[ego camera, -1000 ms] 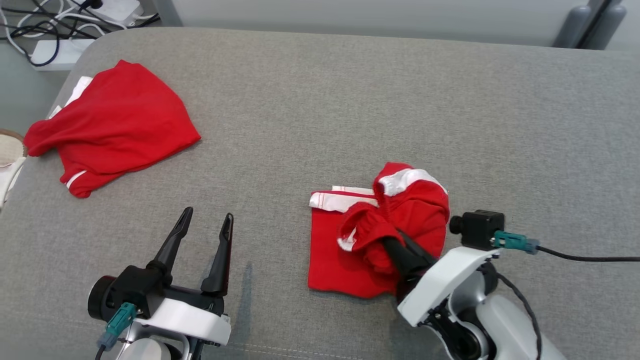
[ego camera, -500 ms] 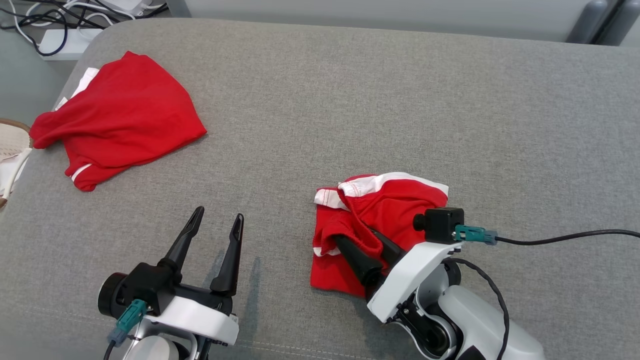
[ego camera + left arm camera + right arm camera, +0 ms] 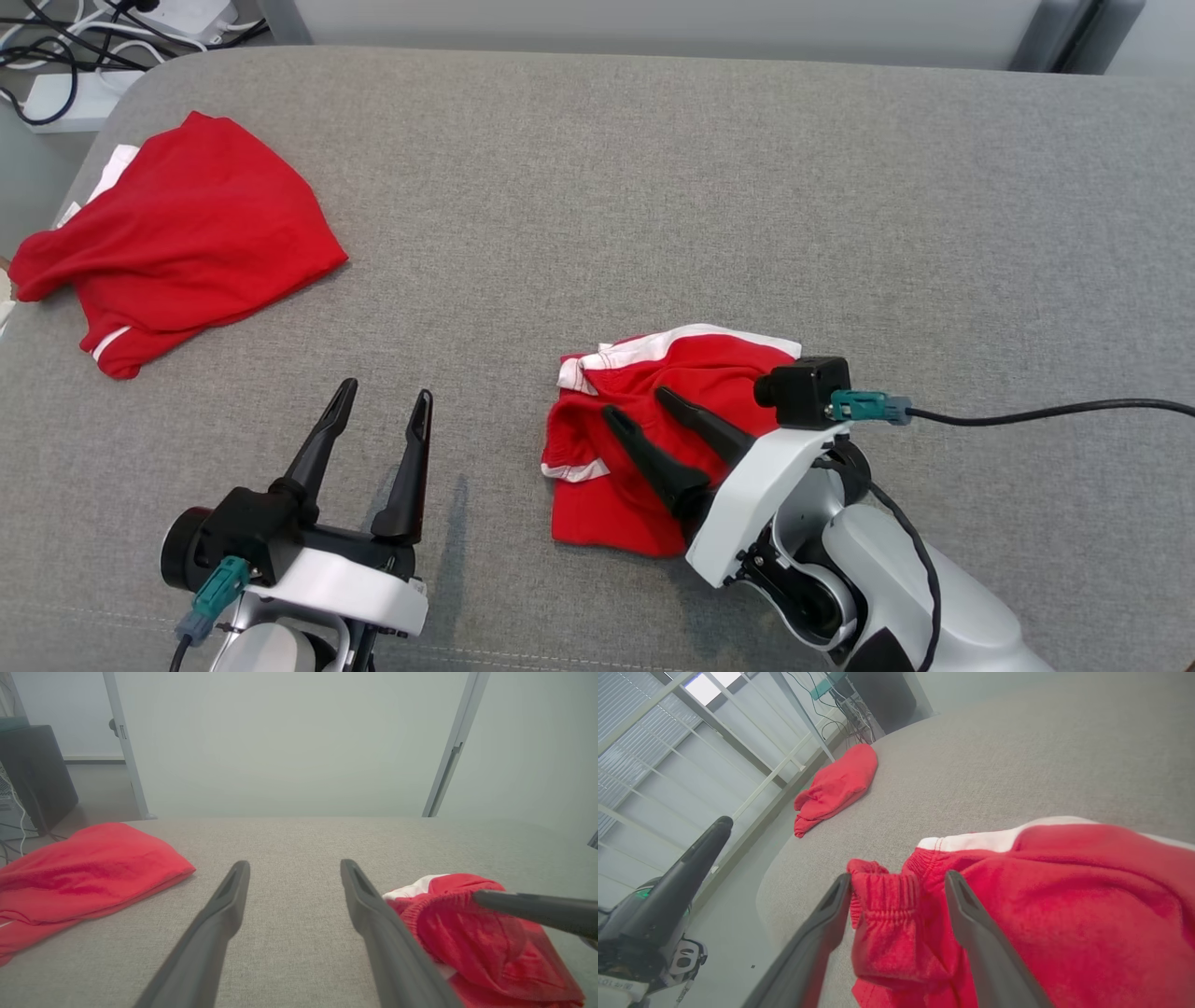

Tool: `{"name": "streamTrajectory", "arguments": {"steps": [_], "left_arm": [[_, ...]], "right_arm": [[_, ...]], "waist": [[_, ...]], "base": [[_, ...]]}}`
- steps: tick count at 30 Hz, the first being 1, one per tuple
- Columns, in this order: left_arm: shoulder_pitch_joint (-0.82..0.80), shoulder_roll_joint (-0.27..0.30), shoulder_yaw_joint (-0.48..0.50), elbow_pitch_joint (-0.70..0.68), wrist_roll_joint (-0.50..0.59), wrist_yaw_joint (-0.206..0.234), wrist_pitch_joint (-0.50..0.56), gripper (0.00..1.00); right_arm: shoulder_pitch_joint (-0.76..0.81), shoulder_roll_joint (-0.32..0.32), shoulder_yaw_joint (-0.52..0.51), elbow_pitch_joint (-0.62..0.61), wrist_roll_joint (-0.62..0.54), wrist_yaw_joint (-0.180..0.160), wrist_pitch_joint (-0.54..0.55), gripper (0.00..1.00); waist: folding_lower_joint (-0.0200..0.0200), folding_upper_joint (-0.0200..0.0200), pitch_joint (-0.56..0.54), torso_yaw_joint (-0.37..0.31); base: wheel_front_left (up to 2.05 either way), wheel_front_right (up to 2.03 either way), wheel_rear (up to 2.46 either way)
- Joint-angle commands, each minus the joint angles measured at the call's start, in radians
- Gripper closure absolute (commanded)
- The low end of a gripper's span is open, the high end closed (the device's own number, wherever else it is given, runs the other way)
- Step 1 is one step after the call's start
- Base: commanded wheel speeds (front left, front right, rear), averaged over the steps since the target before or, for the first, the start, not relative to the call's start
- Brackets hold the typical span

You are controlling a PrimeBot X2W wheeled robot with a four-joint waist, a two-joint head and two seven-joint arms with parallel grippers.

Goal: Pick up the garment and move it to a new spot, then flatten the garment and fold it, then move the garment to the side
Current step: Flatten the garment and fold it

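Grey upholstery (image 3: 653, 187) spans the head view: the red garment (image 3: 597, 509) lies crumpled at the near right beneath the right gripper (image 3: 635, 401), whose fingers are spread. The left gripper (image 3: 387, 388) gapes, empty. Left wrist view: the garment lies beside its right finger. Right wrist view: the elastic waistband sits between parted fingers.

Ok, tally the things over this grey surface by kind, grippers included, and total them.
Red garments: 2 (crumpled garment by the right gripper; other garment at far left)
Grippers: 2 (left gripper, right gripper), both open
Total: 4
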Motion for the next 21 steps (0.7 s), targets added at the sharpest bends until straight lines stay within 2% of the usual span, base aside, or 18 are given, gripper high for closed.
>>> {"name": "streamTrajectory", "arguments": {"steps": [1,6,12,14,21], "left_arm": [[-0.028,0.012,0.037,-0.028,0.016,-0.007,-0.006,0.0],[-0.026,0.01,0.041,-0.03,0.021,-0.009,-0.006,0.0],[-0.024,0.013,0.06,-0.033,0.025,-0.008,-0.006,0.0],[-0.021,0.015,0.07,-0.036,0.024,-0.006,-0.006,0.0],[-0.012,0.019,0.097,-0.048,0.022,0.002,-0.006,0.0]], "right_arm": [[0.015,0.022,-0.007,-0.052,-0.014,0.004,0.006,0.0],[0.076,0.022,-0.073,-0.207,-0.025,0.004,0.052,0.0],[0.175,-0.024,-0.302,-0.382,-0.153,0.004,-0.022,0.0],[0.211,-0.045,-0.381,-0.403,-0.23,0.004,-0.055,0.0],[0.308,-0.065,-0.513,-0.364,-0.392,0.004,-0.178,0.0]], "waist": [[0.0,-0.0001,0.0,-0.001],[0.0,-0.0001,-0.002,-0.003],[0.0,-0.0001,-0.007,-0.01],[0.0,-0.0001,-0.012,-0.016],[0.0,-0.0001,-0.021,-0.028]], "base": [[0.0,0.0,0.0],[0.0,0.0,0.0],[0.0,0.0,0.0],[0.0,0.0,0.0],[0.0,0.0,0.0]]}}
